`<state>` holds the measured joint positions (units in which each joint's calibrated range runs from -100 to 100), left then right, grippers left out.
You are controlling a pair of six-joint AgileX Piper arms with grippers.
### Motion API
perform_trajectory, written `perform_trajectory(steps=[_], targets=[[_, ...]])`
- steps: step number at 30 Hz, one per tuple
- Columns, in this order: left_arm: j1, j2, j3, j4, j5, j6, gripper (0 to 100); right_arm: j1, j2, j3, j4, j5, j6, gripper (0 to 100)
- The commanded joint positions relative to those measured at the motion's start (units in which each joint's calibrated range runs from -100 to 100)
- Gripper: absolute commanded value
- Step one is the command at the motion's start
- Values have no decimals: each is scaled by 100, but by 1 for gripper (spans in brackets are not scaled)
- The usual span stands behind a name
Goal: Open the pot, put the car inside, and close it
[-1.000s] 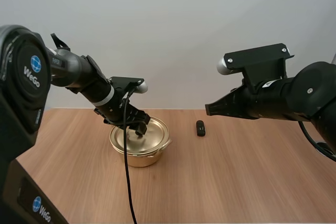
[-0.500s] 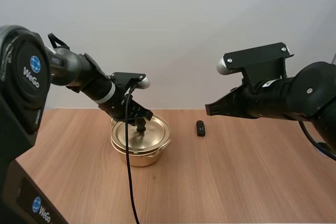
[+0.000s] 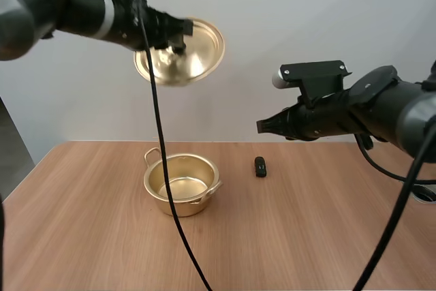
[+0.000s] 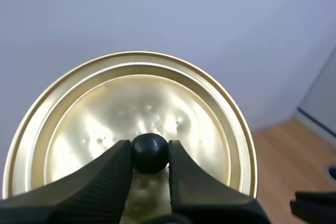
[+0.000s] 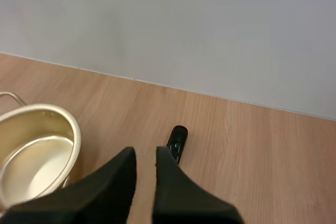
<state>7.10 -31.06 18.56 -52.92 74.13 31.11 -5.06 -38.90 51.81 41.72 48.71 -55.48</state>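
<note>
The left end effector (image 4: pixel 149 150) is clamped on the black knob (image 4: pixel 149 157) of the gold lid (image 4: pixel 131 98), holding it high in the air, at 12 o'clock from the pot (image 3: pixel 178 202) in the high view. The pot stands open on the bench (image 3: pixel 306 236). The small black car (image 3: pixel 260 166) lies on the bench at the pot's 3 o'clock, apart from it. The right end effector (image 5: pixel 143 153) hangs above the car, its 2 fingers all but closed with a thin slit between them, gripping nothing.
</note>
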Motion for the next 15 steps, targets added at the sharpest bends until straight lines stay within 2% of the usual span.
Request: perform_trajectory(steps=[1, 2, 7, 15], targets=[[141, -837, -342, -21, -348, -5, 0, -3, 2069, -510, 56, 6, 36, 81], [199, -965, -453, 6, -433, -5, 0, -3, 2275, -670, 56, 23, 32, 87], [397, -1293, -800, 35, -473, -48, 0, -3, 3101, -1323, 120, 70, 32, 85], [405, -1354, -1028, 40, -474, -263, 0, -3, 4056, -2190, 131, 481, 32, 85]])
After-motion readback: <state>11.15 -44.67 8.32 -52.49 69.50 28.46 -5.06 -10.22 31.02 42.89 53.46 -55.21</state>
